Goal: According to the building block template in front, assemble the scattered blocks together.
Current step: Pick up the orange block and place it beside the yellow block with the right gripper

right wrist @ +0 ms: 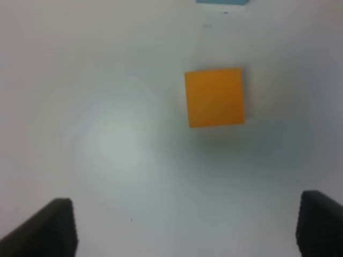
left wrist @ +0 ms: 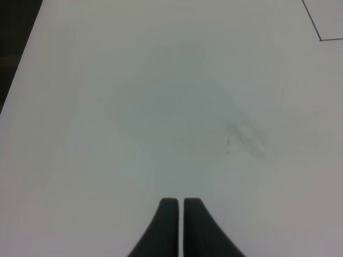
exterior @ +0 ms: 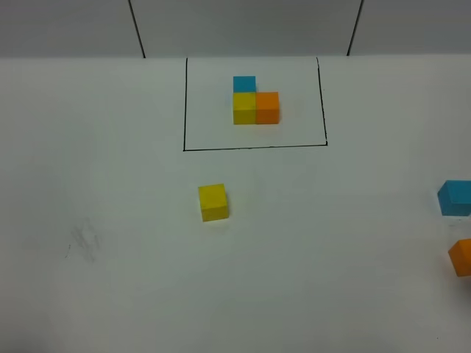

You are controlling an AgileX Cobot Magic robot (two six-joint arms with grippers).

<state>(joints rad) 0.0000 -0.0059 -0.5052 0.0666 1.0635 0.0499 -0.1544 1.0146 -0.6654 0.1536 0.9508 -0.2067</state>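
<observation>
The building block template (exterior: 255, 103) is a blue, yellow and orange L of cubes inside a black drawn rectangle at the table's back. A loose yellow cube (exterior: 213, 202) sits mid-table. At the right edge lie a light blue cube (exterior: 455, 197) and an orange cube (exterior: 461, 257), both cut off by the frame. Neither gripper shows in the high view. My right gripper (right wrist: 185, 227) stands open above the table, the orange cube (right wrist: 215, 97) lying ahead of its fingers, untouched; a sliver of the blue cube (right wrist: 222, 1) shows beyond. My left gripper (left wrist: 177, 206) is shut on nothing above bare table.
A faint grey smudge (exterior: 85, 240) marks the table at the left, also seen as the smudge (left wrist: 245, 134) in the left wrist view. A corner of the drawn rectangle (left wrist: 321, 37) shows there too. The table's back edge (exterior: 88, 57) meets a grey wall.
</observation>
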